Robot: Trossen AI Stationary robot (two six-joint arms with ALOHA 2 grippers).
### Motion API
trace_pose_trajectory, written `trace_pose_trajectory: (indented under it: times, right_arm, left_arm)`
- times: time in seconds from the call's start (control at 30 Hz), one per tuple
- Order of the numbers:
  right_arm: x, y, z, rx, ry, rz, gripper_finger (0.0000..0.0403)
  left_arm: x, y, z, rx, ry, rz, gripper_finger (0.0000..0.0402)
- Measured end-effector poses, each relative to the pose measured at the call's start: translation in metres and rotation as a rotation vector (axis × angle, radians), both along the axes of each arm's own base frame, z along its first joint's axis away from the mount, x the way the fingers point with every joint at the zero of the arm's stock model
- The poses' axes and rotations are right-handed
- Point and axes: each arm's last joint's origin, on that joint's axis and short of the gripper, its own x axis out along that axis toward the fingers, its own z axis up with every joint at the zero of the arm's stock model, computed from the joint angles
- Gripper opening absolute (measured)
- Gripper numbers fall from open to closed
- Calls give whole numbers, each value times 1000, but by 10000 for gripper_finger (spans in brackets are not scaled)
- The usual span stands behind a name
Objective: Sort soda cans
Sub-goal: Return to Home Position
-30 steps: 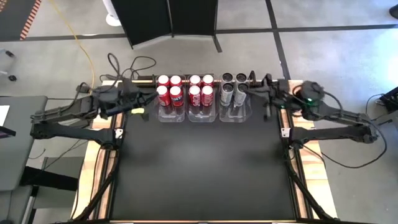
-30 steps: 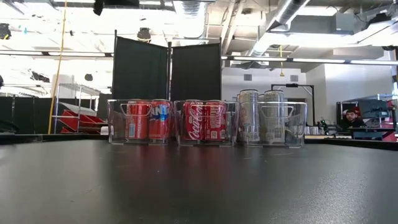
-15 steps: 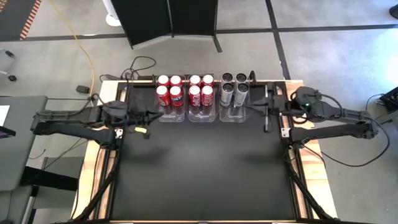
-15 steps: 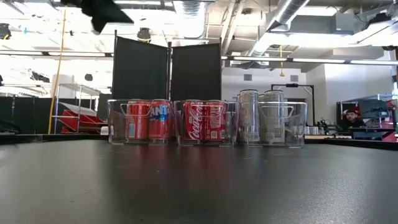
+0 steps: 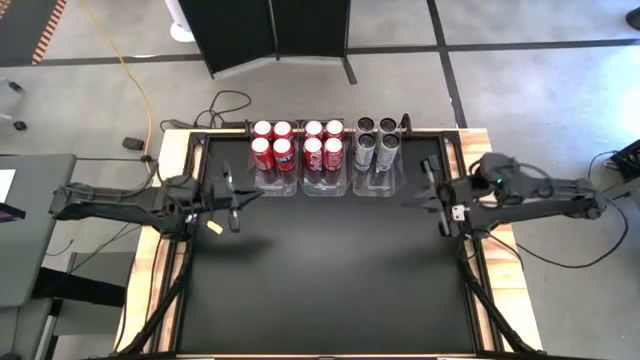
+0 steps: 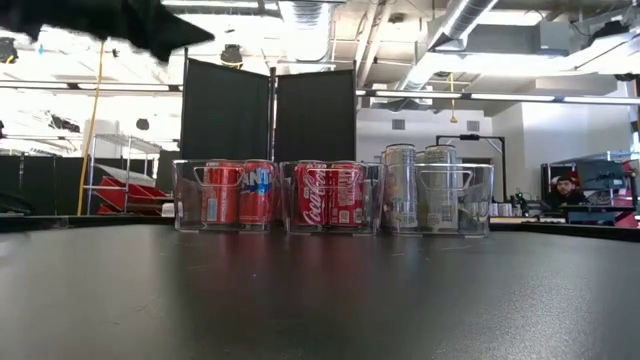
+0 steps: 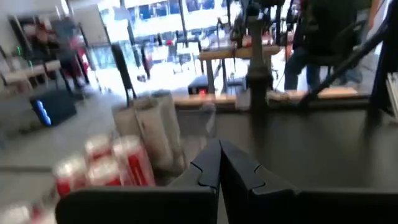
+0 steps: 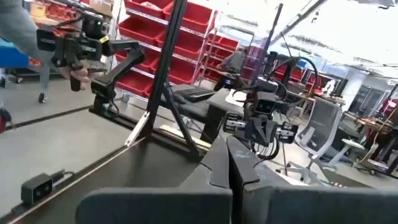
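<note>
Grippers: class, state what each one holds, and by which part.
Nothing is held: the left gripper and right gripper are both shut and empty.

Twelve soda cans (image 5: 313, 147) stand upright in a row across the upper centre of the high view, grouped in three two-by-two blocks just beside one another. The eight red cans (image 5: 262, 147), with whitish tops, fill the left and middle blocks; the four silver-grey cans (image 5: 365, 142), with dark tops, form the right block. The low view shows them mid-frame, red cans (image 6: 328, 193) left and centre, the silver-grey cans (image 6: 420, 187) reaching higher at right
</note>
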Motion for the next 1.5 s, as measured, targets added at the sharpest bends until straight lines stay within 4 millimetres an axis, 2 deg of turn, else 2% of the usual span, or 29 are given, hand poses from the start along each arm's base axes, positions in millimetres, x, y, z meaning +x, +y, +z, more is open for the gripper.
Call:
trace_pose_trajectory:
  times: [0.03,0.1,0.23,0.33,0.43,0.53,0.63,0.8,0.9,0.97,1.07,1.2,1.5]
  right_arm:
    - [1,-1,-7,1,-4,-8,0]
    - [0,-5,-24,17,-22,-31,0]
    - [-2,-16,-49,90,-202,-97,0]
    - [-4,-23,-71,151,-326,-115,0]
    - [-4,-29,-95,252,-303,-135,0]
    - [-2,-33,-112,305,-222,-140,0]
    - [2,-36,-119,314,-177,-156,0]
    - [10,-36,-129,326,-78,-123,0]
    - [13,-39,-138,332,5,-147,0]
    - [12,-42,-137,315,-13,-170,0]
    - [8,-50,-132,305,-63,-214,0]
    - [-1,-55,-131,329,-39,-189,0]
    - [-26,-45,-120,389,-73,-114,0]
  left_arm:
    - [-2,0,-9,-23,10,3,0]
    - [-8,0,-14,-53,-42,0,0]
    - [-17,3,-25,-23,-93,22,0]
    - [-22,13,-38,-2,-195,97,0]
    - [-26,20,-48,-50,-305,24,0]
    - [-24,21,-56,-102,-276,-22,0]
    - [-21,21,-62,-128,-218,-42,0]
    - [-14,15,-74,-168,-89,-194,0]
    - [-13,13,-80,-167,-27,-203,0]
    - [-14,12,-80,-162,-27,-208,0]
    - [-19,10,-75,-133,-57,-217,0]
    - [-29,9,-76,-150,-38,-216,0]
    - [-53,2,-74,-197,-88,-248,0]
